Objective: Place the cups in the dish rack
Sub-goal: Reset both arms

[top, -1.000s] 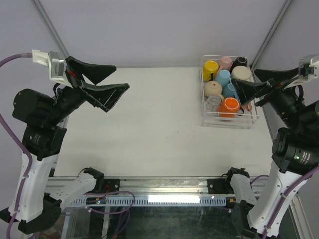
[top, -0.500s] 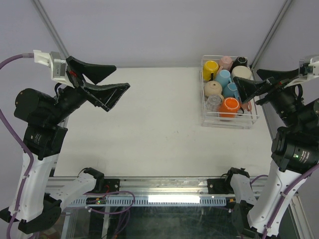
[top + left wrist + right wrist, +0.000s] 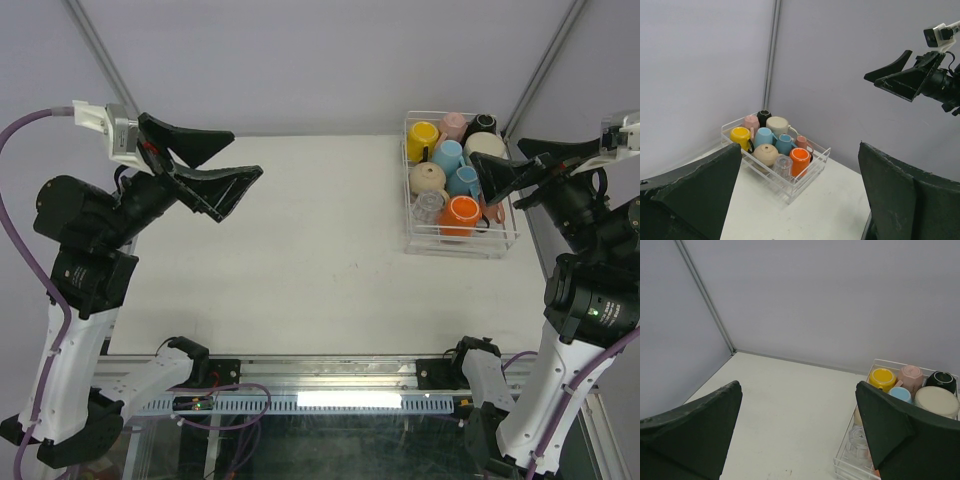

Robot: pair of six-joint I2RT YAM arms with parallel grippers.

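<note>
The clear dish rack (image 3: 411, 244) stands at the table's far right. Several cups sit in it: yellow (image 3: 422, 135), pink (image 3: 454, 125), black (image 3: 485, 124), beige (image 3: 428, 179), two blue (image 3: 448, 156), orange (image 3: 461, 214) and a clear glass tumbler (image 3: 430, 207). My right gripper (image 3: 497, 153) hangs open, high over the rack's right side, with nothing in it. My left gripper (image 3: 246, 154) is open and empty, raised above the table's far left. The left wrist view looks across at the rack (image 3: 807, 175) between its fingers (image 3: 695, 195).
White table (image 3: 300, 250) with grey walls behind it. A metal frame post (image 3: 100, 55) rises at the back left and another (image 3: 550, 60) at the back right. The right wrist view shows the rack's corner (image 3: 850, 452) beside its right finger (image 3: 900, 435).
The right gripper has shifted very slightly above the rack. The left arm has shifted very slightly to the right. The cups have not moved.
</note>
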